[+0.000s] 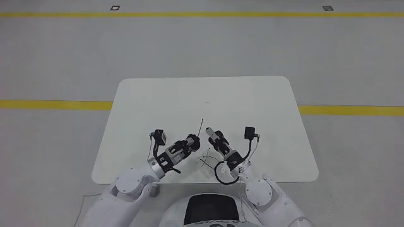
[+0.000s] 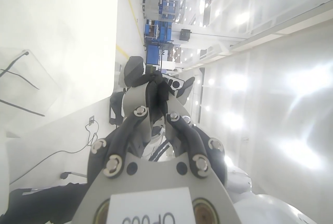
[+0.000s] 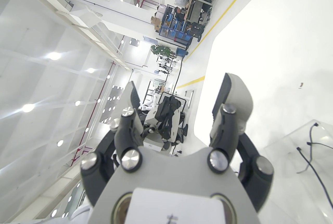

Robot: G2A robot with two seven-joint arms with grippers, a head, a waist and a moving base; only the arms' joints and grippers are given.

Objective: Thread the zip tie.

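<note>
Near the front edge of a white surface (image 1: pixel 252 101), between the two arms, a shallow clear tray (image 3: pixel 283 155) with several loose ties (image 3: pixel 308 163) inside, thin and black. Left pincer (image 1: pixel 192 142) closed tight on a single zip tie (image 1: pixel 202 126) over the front middle of the surface, pointing away from the robot; plain from above, hard to make out past the pressed-together pads in the left wrist view. Right pincer (image 3: pixel 180 83) just beside it, spread wide, nothing held. Tray edges faint from above, partly cut off in both wrist views.
</note>
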